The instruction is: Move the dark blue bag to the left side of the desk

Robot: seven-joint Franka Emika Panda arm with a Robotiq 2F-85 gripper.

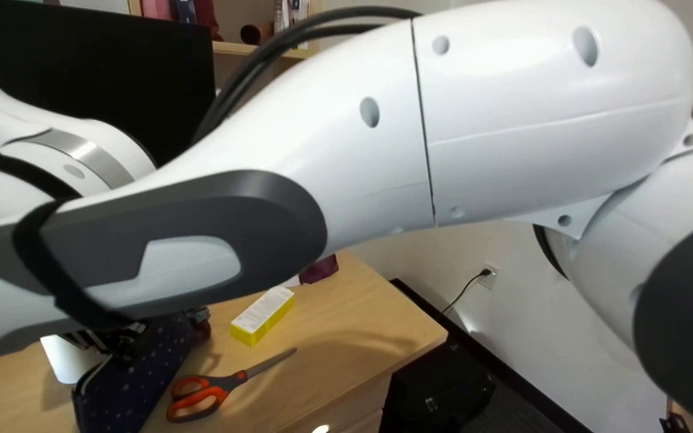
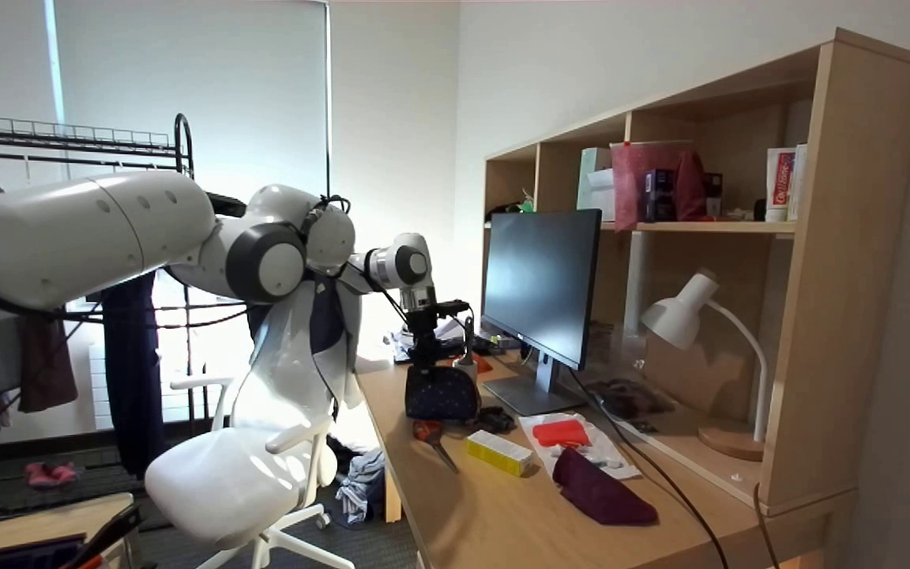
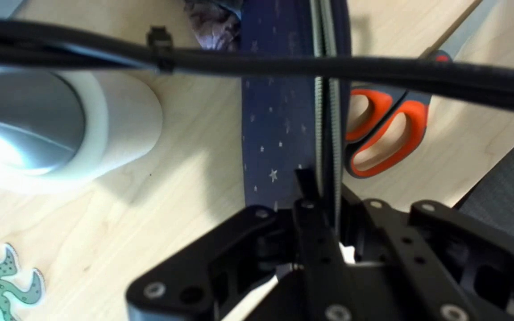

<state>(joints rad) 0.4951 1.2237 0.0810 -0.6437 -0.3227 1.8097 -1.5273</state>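
Note:
The dark blue bag (image 2: 441, 397) with small white stars stands upright on the desk (image 2: 494, 521), and whether its base bears fully on the wood is hard to tell. It also shows at the lower left of an exterior view (image 1: 136, 382), partly behind the arm. In the wrist view the bag (image 3: 269, 125) runs up from the jaws, zipper along its top edge. My gripper (image 3: 327, 185) has one finger on each side of the zipper edge and appears shut on it. In an exterior view the gripper (image 2: 423, 359) is at the bag's top.
Orange-handled scissors (image 3: 411, 133) lie close beside the bag. A white cylinder (image 3: 127, 118) stands on its other side. A yellow and white box (image 2: 498, 453), maroon pouch (image 2: 601, 490), monitor (image 2: 542, 284) and lamp (image 2: 676, 318) are on the desk. A white chair (image 2: 226, 490) stands by it.

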